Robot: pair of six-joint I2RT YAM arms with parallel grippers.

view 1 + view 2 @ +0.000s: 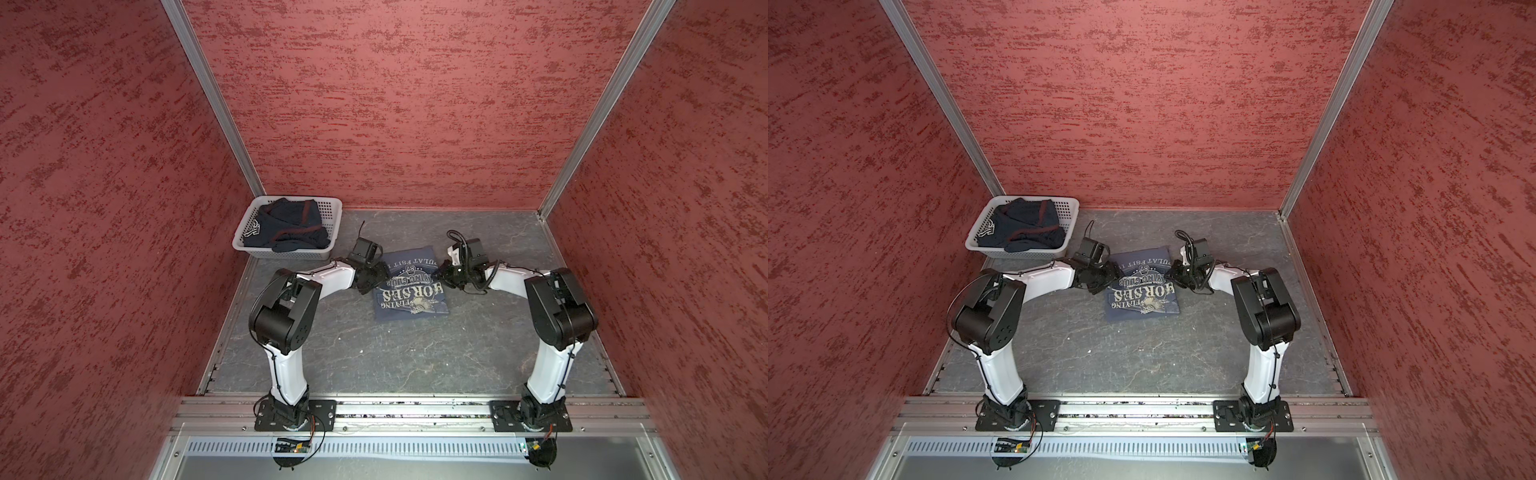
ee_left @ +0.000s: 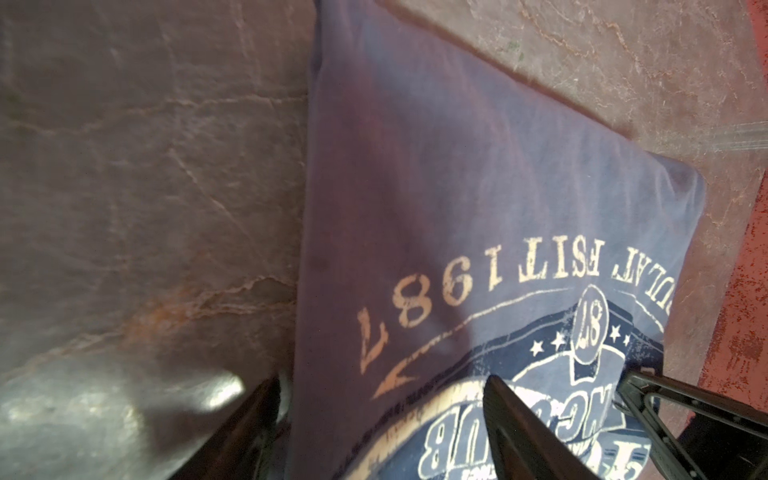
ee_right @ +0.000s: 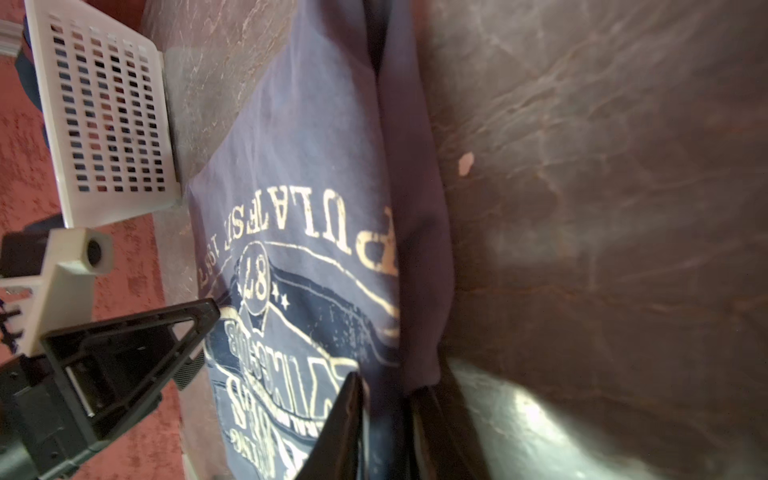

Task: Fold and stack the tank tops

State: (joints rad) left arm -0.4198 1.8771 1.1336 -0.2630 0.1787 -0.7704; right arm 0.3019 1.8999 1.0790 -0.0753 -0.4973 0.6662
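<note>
The slate-blue tank top (image 1: 410, 289) lies folded into a compact rectangle at the middle of the dark marbled table (image 1: 415, 361) in both top views. Its whitish lettering faces up and reads upside down. The dark navy tank top (image 1: 286, 226), with maroon trim, sits crumpled in the white perforated basket (image 1: 282, 253) at the upper left of the table, well apart from the folded one.

The left gripper (image 1: 376, 279) rests at the left edge of the folded top. In the left wrist view its 2 fingers (image 2: 519, 428) stand wide apart, 1 over the print and 1 over bare table just beside the cloth's edge, with nothing pinched.

The right gripper (image 1: 442, 276) meets the right edge of the folded top. In the right wrist view its fingers (image 3: 345, 419) stand close together on either side of the folded edge, with cloth between them. Whether they clamp it I cannot tell.
</note>
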